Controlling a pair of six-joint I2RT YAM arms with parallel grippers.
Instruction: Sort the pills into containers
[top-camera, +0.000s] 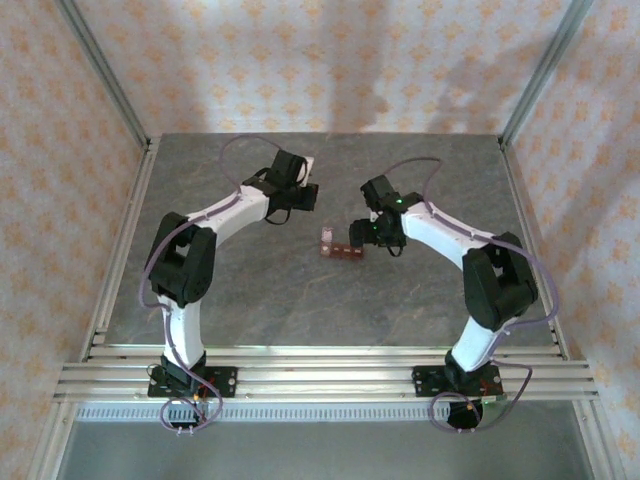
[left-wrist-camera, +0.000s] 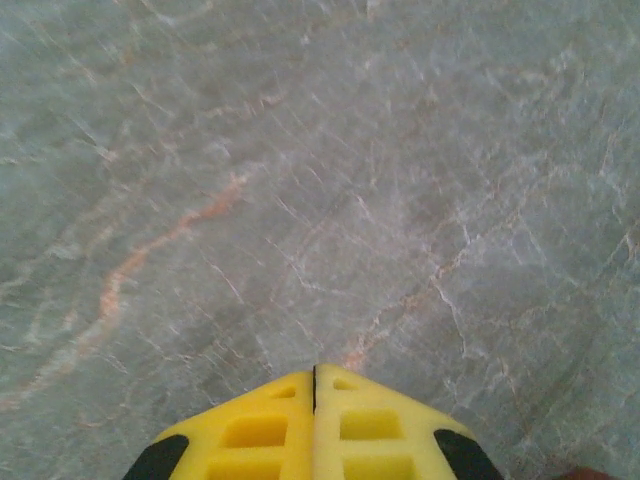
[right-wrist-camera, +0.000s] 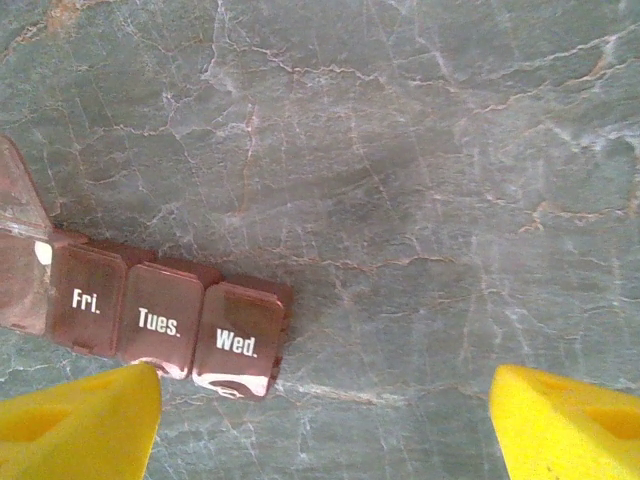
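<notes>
Near table centre, containers (top-camera: 340, 247) are laid as short dark red-brown strip, just left of right gripper (top-camera: 368, 238). Compartments marked Fri., Tues., Wed. are seen lidded in right wrist view; clear lid (right-wrist-camera: 18, 195) of end compartment beyond Fri. is raised. Right gripper jaws are held wide apart, nothing between them; yellow finger (right-wrist-camera: 85, 420) is set at strip's near edge by Tues., contact not determinable. Left gripper (top-camera: 305, 195) is placed farther and left, jaws pressed together, empty, over bare table (top-camera: 300, 310). Open stone is found on every side of strip. Aluminium rails (top-camera: 120, 260) bound left, right and near edges.
</notes>
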